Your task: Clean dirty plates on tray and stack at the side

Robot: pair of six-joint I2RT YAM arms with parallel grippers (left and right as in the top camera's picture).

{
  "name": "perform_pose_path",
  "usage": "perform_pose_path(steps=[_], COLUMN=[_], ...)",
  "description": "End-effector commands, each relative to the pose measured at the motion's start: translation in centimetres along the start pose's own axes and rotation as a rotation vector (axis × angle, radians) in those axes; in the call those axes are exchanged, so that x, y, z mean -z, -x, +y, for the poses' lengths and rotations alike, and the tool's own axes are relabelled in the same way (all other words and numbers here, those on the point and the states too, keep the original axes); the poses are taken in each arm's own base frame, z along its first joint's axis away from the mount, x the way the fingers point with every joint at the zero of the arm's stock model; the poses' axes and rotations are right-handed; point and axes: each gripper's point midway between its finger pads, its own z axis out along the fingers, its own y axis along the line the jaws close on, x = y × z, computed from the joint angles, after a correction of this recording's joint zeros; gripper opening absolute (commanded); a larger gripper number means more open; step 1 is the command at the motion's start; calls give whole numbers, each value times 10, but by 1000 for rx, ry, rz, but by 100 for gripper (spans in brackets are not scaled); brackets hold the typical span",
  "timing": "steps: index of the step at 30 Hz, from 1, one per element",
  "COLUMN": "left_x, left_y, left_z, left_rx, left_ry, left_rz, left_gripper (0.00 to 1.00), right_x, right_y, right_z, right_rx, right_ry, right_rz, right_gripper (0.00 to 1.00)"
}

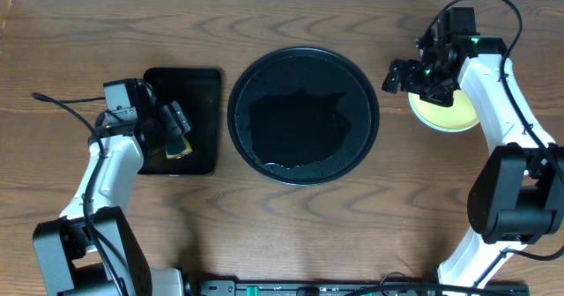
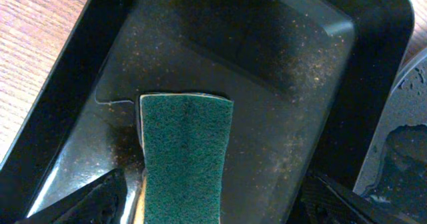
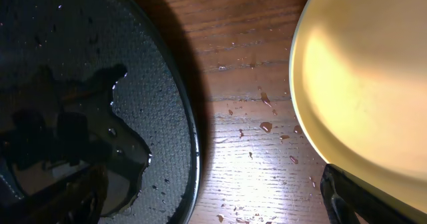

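The round black tray (image 1: pixel 352 76) sits mid-table with a pool of water on it and no plate on it; it also shows in the right wrist view (image 3: pixel 167 111). A pale yellow plate (image 1: pixel 454 115) lies on the wood to the tray's right, also in the right wrist view (image 3: pixel 360 71). No mint-blue plate shows. My right gripper (image 1: pixel 410 77) is open and empty (image 3: pixel 213 204), over the wet wood between tray and plate. My left gripper (image 1: pixel 176 127) is open (image 2: pixel 213 207) around a green sponge (image 2: pixel 187 157) without gripping it.
The sponge (image 1: pixel 178 148) lies in a smaller rectangular black tray (image 1: pixel 201 93), also in the left wrist view (image 2: pixel 287 57), just left of the round tray. Water drops (image 3: pixel 265 126) lie on the wood beside the yellow plate. Cables run off both arms.
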Motion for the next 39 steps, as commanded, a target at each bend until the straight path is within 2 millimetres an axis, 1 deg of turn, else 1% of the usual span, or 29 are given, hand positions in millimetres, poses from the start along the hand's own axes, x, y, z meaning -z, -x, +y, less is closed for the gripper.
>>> perform_pose_path(steps=[1, 4, 6, 8, 10, 14, 16, 17, 18, 20, 21, 24, 25, 26, 28, 31, 33, 35, 36, 39], left_x=[-2, -2, -2, -2, -2, -2, -2, -2, -2, -2, -2, -2, -2, -2, -2, -2, -2, -2, -2, -2], left_y=[-4, -4, -4, -4, -4, -4, -4, -4, -4, -4, -4, -4, -4, -4, -4, -4, -4, -4, -4, -4], left_z=[5, 5, 5, 5, 5, 5, 5, 5, 5, 5, 5, 5, 5, 5, 5, 5, 5, 5, 5, 5], left_rx=[2, 2, 2, 2, 2, 2, 2, 2, 2, 2, 2, 2, 2, 2, 2, 2, 2, 2, 2, 2], left_ry=[17, 17, 17, 17, 17, 17, 17, 17, 17, 17, 17, 17, 17, 17, 17, 17, 17, 17, 17, 17], left_rz=[8, 8, 8, 8, 8, 8, 8, 8, 8, 8, 8, 8, 8, 8, 8, 8, 8, 8, 8, 8], left_gripper=[84, 84, 84, 84, 84, 84, 85, 85, 84, 84, 85, 84, 84, 84, 84, 85, 84, 84, 84, 85], right_x=[-2, -2, 2, 11, 27, 73, 100, 115, 135, 164, 182, 228, 246, 259, 294, 330, 351, 365, 368, 360], right_y=[-1, -3, -2, -1, 2, 8, 8, 7, 6, 2, -2, -16, -22, -28, -45, -69, -85, -100, -108, -128], right_z=[1, 1, 3, 7, 12, 25, 32, 35, 40, 46, 50, 59, 62, 64, 68, 72, 68, 64, 62, 55], right_rx=[6, 7, 12, 20, 31, 59, 76, 85, 97, 115, 126, 155, 166, 175, 198, 223, 248, 288, 324, 412], right_ry=[4, 3, 6, 11, 21, 46, 62, 70, 80, 97, 107, 133, 144, 151, 172, 195, 177, 147, 134, 104], right_rz=[5, 9, -1, -24, -62, -174, -239, -275, -322, -391, -436, -549, -594, -626, -717, -817, -892, -967, -1001, -1082], right_gripper=[99, 99, 99, 99, 99, 99, 99, 99, 99, 99, 99, 99, 99, 99, 99, 99, 99, 99, 99, 99])
